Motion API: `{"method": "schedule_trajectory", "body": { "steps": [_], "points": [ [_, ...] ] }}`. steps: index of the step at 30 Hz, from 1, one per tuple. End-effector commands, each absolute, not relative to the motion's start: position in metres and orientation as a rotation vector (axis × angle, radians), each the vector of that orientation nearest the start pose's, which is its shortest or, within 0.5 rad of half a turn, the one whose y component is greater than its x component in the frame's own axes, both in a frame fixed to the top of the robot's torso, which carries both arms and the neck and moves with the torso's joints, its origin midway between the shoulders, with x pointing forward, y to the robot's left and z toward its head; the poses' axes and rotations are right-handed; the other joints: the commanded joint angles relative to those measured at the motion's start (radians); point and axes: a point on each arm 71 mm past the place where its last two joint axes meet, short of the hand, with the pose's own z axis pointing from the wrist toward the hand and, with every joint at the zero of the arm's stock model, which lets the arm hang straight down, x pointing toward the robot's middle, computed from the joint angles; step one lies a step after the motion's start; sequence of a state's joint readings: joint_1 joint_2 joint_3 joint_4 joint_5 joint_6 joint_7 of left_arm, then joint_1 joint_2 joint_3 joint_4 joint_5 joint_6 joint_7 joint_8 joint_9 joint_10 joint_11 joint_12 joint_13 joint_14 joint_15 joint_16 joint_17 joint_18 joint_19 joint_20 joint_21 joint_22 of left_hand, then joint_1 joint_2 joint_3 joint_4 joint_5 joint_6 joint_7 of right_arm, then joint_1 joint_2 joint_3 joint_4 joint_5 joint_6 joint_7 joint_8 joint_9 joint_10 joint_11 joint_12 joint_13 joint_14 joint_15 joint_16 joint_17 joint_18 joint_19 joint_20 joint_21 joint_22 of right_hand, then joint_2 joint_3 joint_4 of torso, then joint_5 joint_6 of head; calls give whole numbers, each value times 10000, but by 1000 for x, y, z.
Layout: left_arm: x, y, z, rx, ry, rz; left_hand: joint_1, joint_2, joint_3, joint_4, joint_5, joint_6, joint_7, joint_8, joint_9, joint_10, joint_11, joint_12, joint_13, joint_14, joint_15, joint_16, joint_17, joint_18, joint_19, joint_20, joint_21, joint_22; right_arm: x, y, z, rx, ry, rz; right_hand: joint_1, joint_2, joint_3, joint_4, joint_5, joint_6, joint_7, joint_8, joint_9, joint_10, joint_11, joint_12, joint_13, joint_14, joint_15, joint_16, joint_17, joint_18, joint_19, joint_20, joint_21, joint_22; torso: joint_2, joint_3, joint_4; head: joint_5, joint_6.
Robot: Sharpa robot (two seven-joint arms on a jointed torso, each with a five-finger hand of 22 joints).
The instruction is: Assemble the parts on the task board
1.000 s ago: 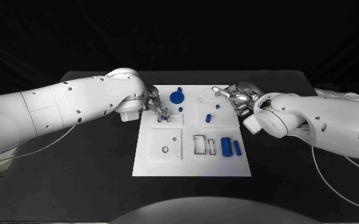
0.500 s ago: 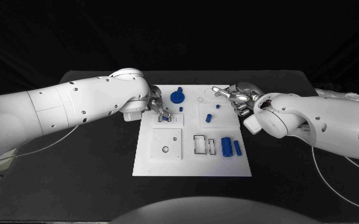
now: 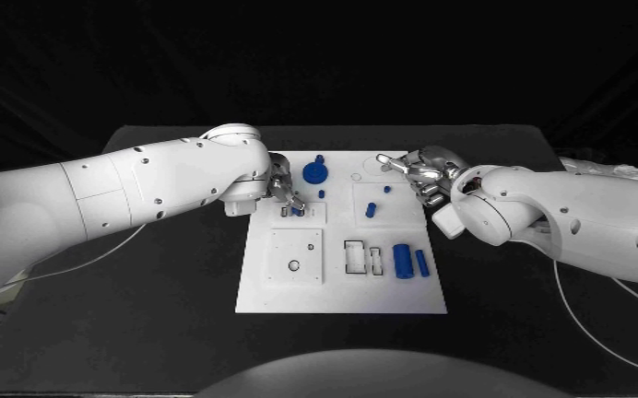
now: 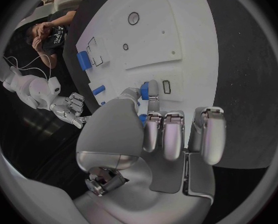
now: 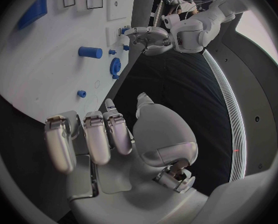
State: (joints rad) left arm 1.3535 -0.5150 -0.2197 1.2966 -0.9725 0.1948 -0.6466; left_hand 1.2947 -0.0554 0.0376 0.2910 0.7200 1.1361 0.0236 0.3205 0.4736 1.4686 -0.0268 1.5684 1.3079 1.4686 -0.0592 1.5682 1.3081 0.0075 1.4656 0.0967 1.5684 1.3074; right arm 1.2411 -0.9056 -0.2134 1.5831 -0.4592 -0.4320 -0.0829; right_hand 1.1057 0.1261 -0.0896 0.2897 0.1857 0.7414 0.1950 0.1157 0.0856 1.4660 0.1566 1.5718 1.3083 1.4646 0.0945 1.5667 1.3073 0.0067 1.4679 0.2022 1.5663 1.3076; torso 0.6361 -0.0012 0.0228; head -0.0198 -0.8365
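The white task board [image 3: 346,292] lies mid-table. My left hand [image 3: 282,193] hovers over its far left part and pinches a small blue part [image 4: 144,90] between thumb and a finger, just above a small rectangular slot [image 4: 166,86]. My right hand [image 3: 415,173] hangs at the board's far right edge, its fingers apart and holding nothing. On the board lie a blue round gear-like part [image 3: 315,172], a small peg [image 3: 321,194], two short pieces [image 3: 371,209] near the middle, and two blue blocks [image 3: 402,261] at the near right.
A square insert plate [image 3: 295,256] with holes sits at the board's near left, beside two rectangular recesses [image 3: 355,257]. Black table [image 3: 159,269] surrounds the board on all sides. In the right wrist view, a blue cylinder [image 5: 89,52] and the gear [image 5: 115,65] lie ahead of the fingers.
My left arm has swung slightly toward the board, its hand staying over the same far left spot with the blue part. The right hand has not moved.
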Motion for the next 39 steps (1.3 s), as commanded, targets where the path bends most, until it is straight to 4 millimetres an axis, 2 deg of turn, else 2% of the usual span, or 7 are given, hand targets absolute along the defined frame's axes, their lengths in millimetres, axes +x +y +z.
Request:
{"method": "schedule_trajectory", "body": {
  "steps": [1, 39],
  "points": [
    [510, 125, -227, -289, 24394, -2353, 94, 20, 64, -13, -34, 46, -18, -67, 16, 1022, -56, 24, 2629, 1022, -47, 26, 2627, -75, 1052, -77, 24, 2634, 457, -232, -237, 8801, 19000, 9146, 19, 82, -38, -4, 39, 67, 380, 53, 15, 1048, 62, -10, 2625, 1062, 88, 41, 2635, -67, 1029, 78, 45, 2632, -5, 6, -5, 2, -10],
    [510, 121, -233, -307, 24520, -2494, 161, 60, 121, -15, -174, 3, -1, -125, 68, 1022, -40, 24, 2629, 1022, -27, 26, 2627, -75, 1052, -95, 24, 2634, 457, -233, -238, 8832, 19028, 9132, 28, 99, -48, -1, 42, 71, 387, 63, 17, 1048, 68, -10, 2625, 1062, 93, 41, 2635, -67, 1029, 82, 45, 2632, -1, 3, -2, -22, -63]
  ]
}}
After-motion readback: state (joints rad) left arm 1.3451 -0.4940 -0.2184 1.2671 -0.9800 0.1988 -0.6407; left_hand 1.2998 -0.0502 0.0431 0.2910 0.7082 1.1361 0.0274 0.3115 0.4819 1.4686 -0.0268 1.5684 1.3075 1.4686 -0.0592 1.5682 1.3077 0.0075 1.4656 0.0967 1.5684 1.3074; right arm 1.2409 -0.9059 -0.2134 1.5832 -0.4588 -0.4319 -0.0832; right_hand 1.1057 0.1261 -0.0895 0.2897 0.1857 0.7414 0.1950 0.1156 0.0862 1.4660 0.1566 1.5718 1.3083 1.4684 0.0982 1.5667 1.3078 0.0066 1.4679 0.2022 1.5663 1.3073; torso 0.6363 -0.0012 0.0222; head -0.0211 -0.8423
